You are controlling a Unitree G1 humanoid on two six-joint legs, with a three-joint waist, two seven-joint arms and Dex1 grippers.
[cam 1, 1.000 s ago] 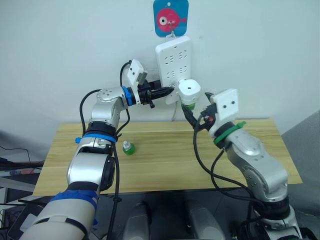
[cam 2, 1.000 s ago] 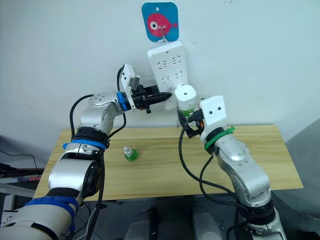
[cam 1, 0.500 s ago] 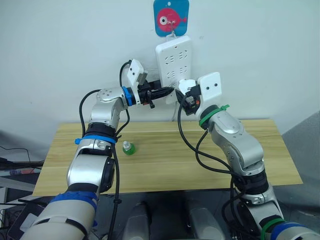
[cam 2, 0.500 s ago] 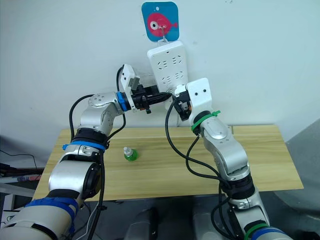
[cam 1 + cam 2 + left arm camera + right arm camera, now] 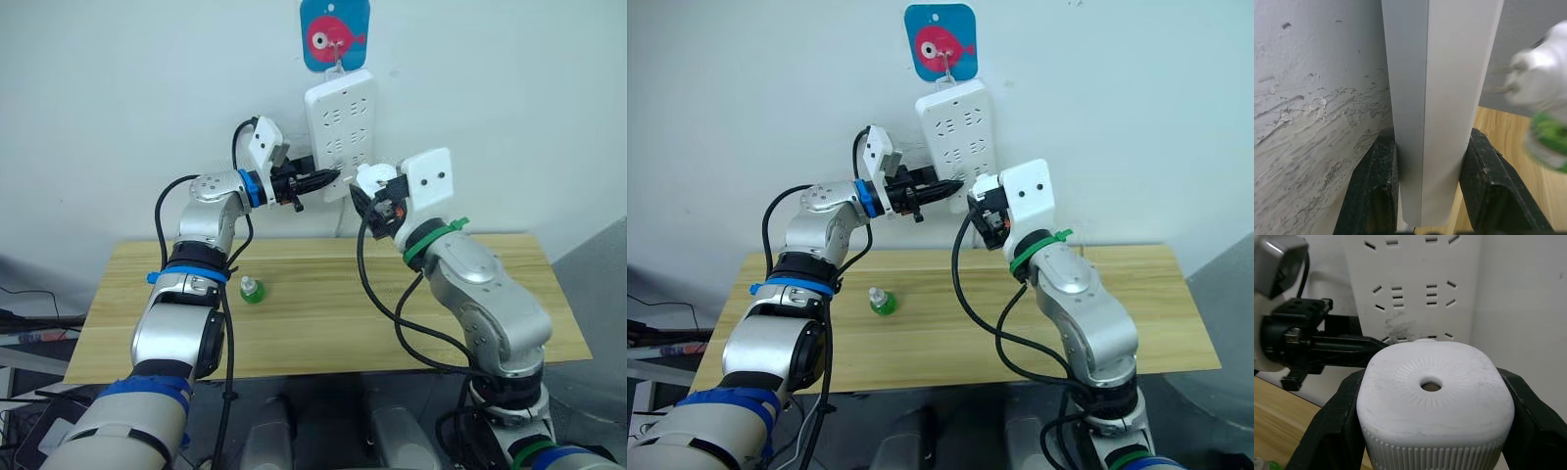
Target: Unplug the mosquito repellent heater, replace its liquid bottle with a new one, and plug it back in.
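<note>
Here the right hand (image 5: 1432,431) clamps the heater (image 5: 1435,396); the left hand (image 5: 1432,196) pinches the power strip (image 5: 1440,98).

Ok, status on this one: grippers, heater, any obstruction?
Left gripper clamps power strip edge. Right gripper holds heater, facing strip, unplugged. Nothing blocking.

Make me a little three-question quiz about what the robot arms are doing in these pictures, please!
1. True or false: the right gripper holds the mosquito repellent heater.
2. What does the left gripper clamp? A) power strip B) table C) fish-shaped hook
3. What colour is the small bottle on the table?

Key: 1 true; 2 A; 3 green.
</note>
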